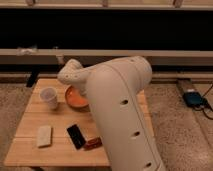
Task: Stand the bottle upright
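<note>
Bulky, smooth cream-white arm (117,90): fat rounded cylinder, small dark holes (123,102) down its side, knobbly joint (71,75); tool out of sight.
</note>
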Tool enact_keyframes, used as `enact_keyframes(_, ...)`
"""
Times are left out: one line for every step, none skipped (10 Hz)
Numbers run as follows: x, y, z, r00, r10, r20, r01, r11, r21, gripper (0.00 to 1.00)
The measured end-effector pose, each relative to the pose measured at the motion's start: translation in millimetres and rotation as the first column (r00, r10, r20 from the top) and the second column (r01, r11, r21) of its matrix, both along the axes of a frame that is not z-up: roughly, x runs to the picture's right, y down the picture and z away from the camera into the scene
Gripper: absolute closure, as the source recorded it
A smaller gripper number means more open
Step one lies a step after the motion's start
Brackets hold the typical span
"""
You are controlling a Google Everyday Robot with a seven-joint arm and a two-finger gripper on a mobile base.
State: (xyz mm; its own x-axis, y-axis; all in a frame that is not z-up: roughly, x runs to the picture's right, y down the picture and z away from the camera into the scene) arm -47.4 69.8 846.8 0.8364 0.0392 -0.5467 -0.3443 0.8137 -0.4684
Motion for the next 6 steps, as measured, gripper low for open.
enact_keyframes(-2.7,-6.3,-1.8,1.0,0.021,0.018,-0.021,0.9997,0.015,1.0)
enact_keyframes(-5.1,-10.8,-2.8,0.999,0.041,0.033,-0.042,0.9987,0.027,1.0)
enact_keyframes(-8.0,-18.8,-4.8,0.995,0.079,0.059,-0.082,0.9955,0.049,1.0)
enact_keyframes(-9.0,-24.1,-6.2,0.992,0.103,0.077,-0.108,0.9922,0.063,1.0)
enact_keyframes(-11.4,-30.8,-8.6,0.985,0.14,0.105,-0.149,0.9859,0.078,1.0)
enact_keyframes(-14.1,-36.7,-10.7,0.977,0.169,0.132,-0.181,0.9793,0.09,1.0)
